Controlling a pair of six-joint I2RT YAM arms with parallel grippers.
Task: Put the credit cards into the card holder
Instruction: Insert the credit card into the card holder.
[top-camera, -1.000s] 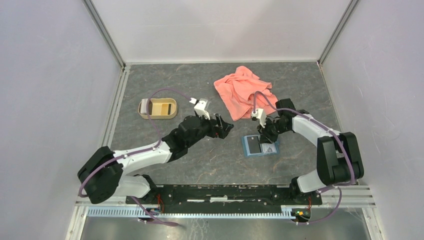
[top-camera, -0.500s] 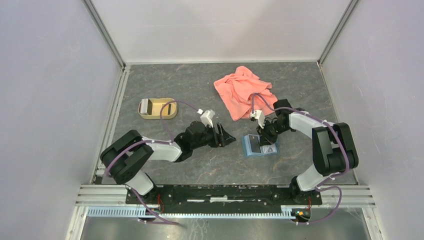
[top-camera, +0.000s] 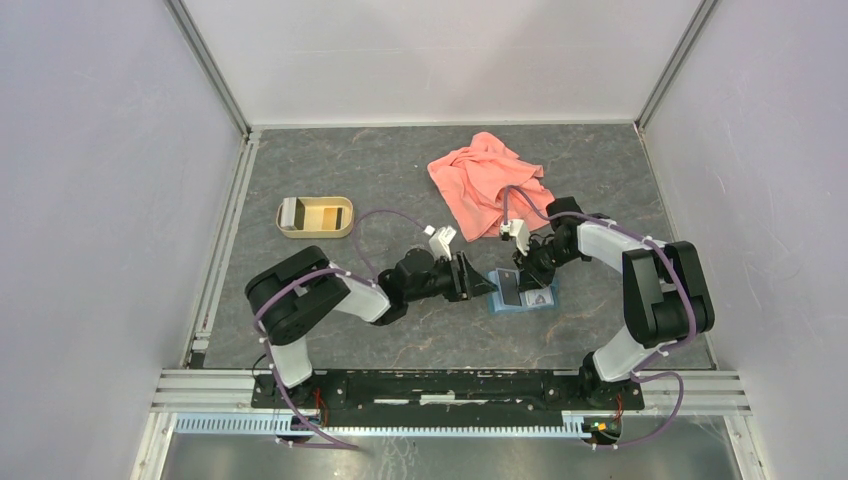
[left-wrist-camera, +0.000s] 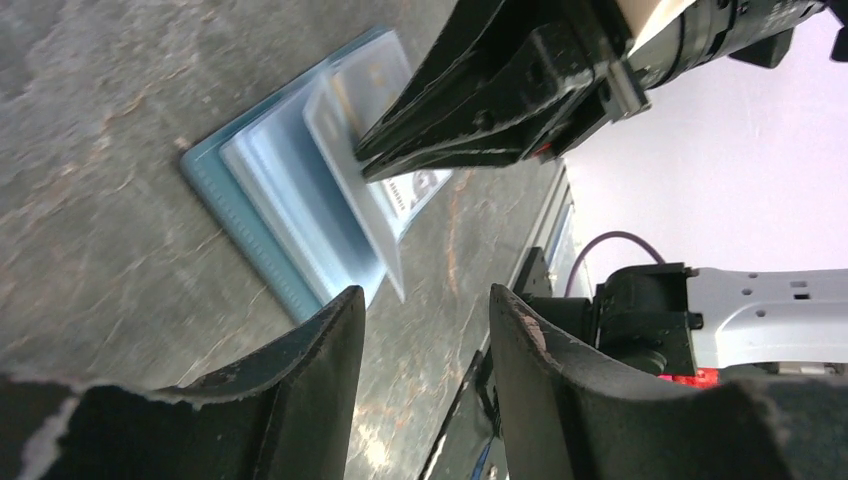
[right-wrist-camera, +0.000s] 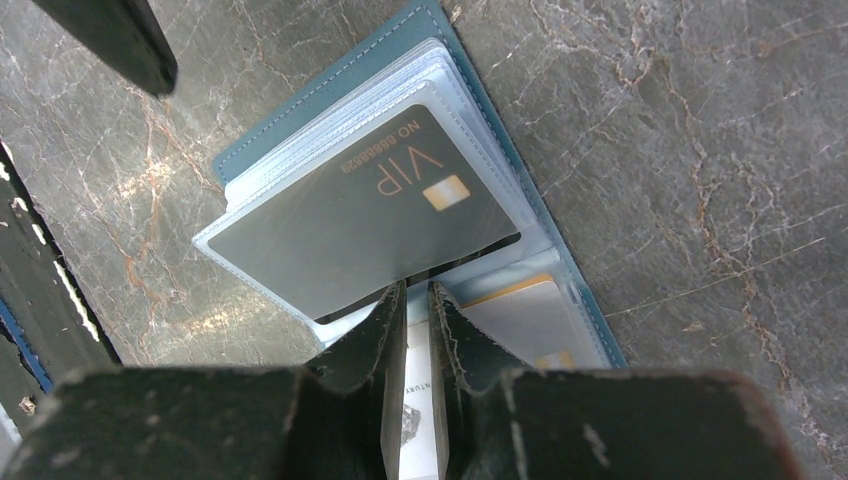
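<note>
Holder (top-camera: 520, 293) open and flat on table (top-camera: 400, 160), a little right of centre, teal cover down and clear sleeves up. In top sleeve (right-wrist-camera: 290, 250) a grey card (right-wrist-camera: 400, 200) marked VIP; this sleeve raised off the rest at its right edge. In a pocket under it a pale grey card (right-wrist-camera: 515, 298), seen only in part. Right gripper (right-wrist-camera: 410, 295) down over right half of holder, fingers closed to a thin slit on the raised sleeve's edge. Left gripper (left-wrist-camera: 425, 295) low over table just left of holder, pointed at it but apart from it, fingers half open with nothing between them. Holder so between the two grippers. Close behind holder, just behind right arm, a pink cloth (top-camera: 490, 185), crumpled. Well apart to the far left, a tan oval tray (top-camera: 314, 234); inside it orange-gold cards (top-camera: 325, 215) with a grey band at left end, number not possible to tell.
</note>
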